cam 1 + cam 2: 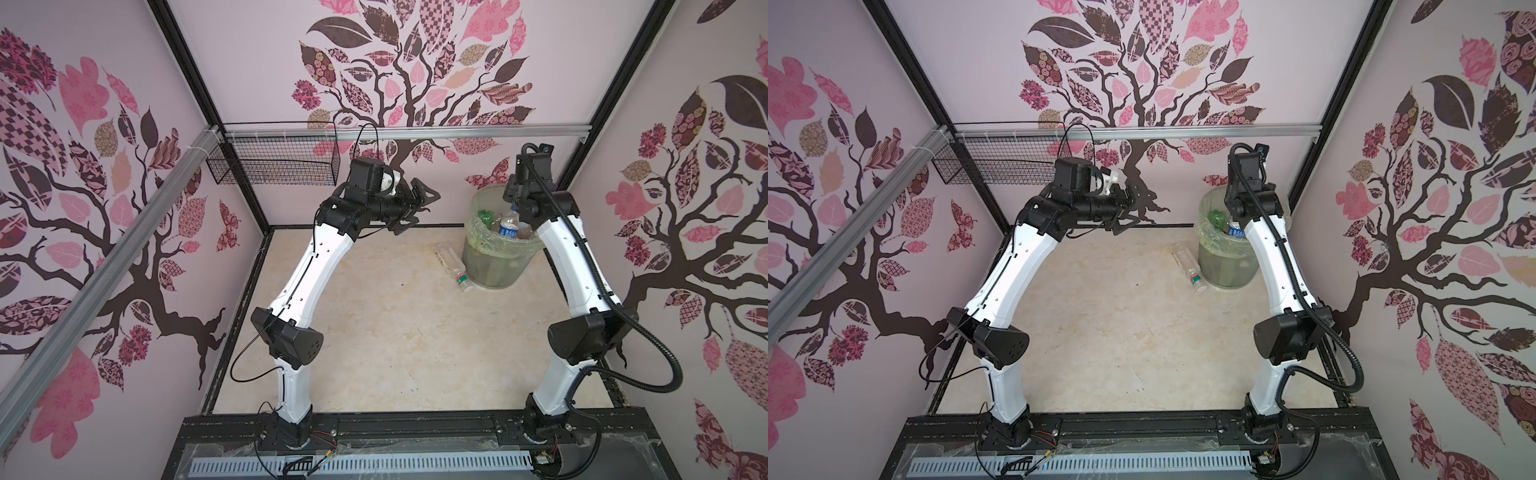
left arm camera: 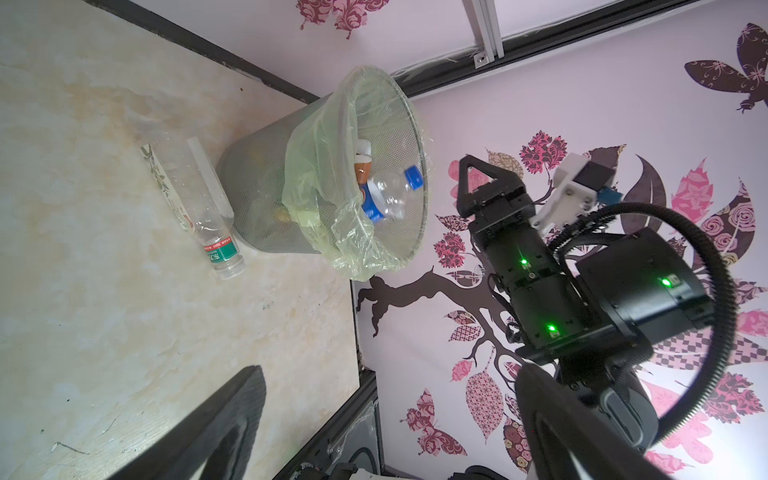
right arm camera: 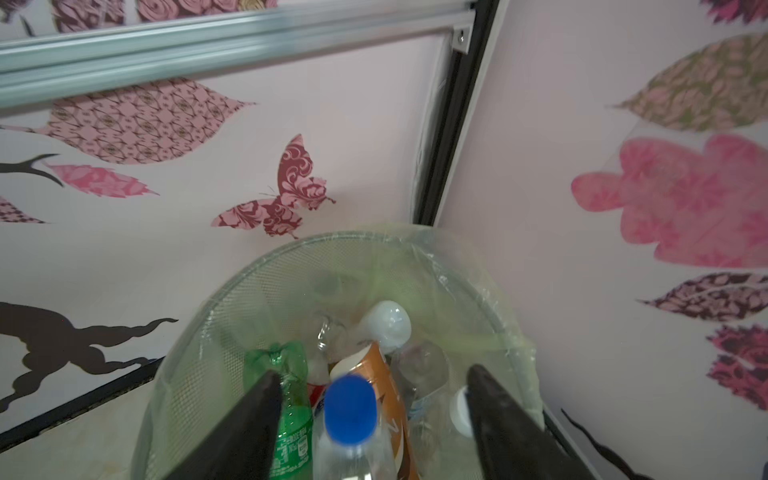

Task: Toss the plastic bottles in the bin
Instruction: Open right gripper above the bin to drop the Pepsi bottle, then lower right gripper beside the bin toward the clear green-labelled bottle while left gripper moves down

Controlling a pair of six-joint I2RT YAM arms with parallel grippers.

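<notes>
Two arms (image 1: 307,266), one bin (image 1: 498,268), one bottle (image 1: 453,268) beside it

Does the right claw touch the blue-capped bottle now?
Apart. In the right wrist view, the right claw stands open, and a gap shows on each side of the blue-capped bottle.

The bin (image 1: 498,270), right of centre in both top views, is grey mesh with a clear greenish bag (image 2: 307,199). At its mouth are a clear blue-capped bottle (image 3: 351,409) and a green bottle (image 3: 293,432). The table (image 1: 395,332) is marbled cream; the walls (image 1: 249,62) are pale pink with brown-and-pink leaf patterns.
</notes>
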